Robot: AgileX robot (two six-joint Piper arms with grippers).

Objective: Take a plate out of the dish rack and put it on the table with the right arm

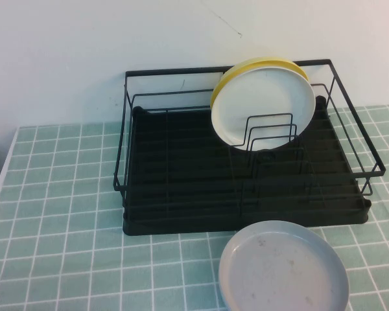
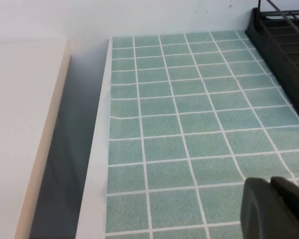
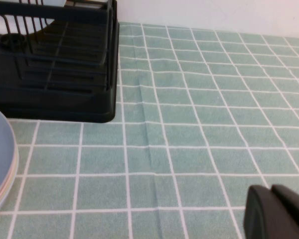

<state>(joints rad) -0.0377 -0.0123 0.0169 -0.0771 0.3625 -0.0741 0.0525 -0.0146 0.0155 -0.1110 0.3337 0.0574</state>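
The white plate (image 1: pixel 262 107) stands upright in the wire dividers at the back right of the black dish rack (image 1: pixel 181 194), leaning against the yellow plate (image 1: pixel 259 65) behind it. Neither gripper shows in the high view. My right gripper (image 3: pixel 270 188) is shut and empty, low over the green tiled table (image 3: pixel 199 124), to the right of the rack's front right corner (image 3: pixel 89 99). My left gripper (image 2: pixel 270 180) is shut and empty over the table (image 2: pixel 179 124) left of the rack (image 2: pixel 284 45).
A grey speckled plate (image 1: pixel 282 269) lies flat on the table just in front of the rack; its rim shows in the right wrist view (image 3: pixel 0 164). The table's left edge (image 2: pixel 97 164) drops to a gap beside a white surface.
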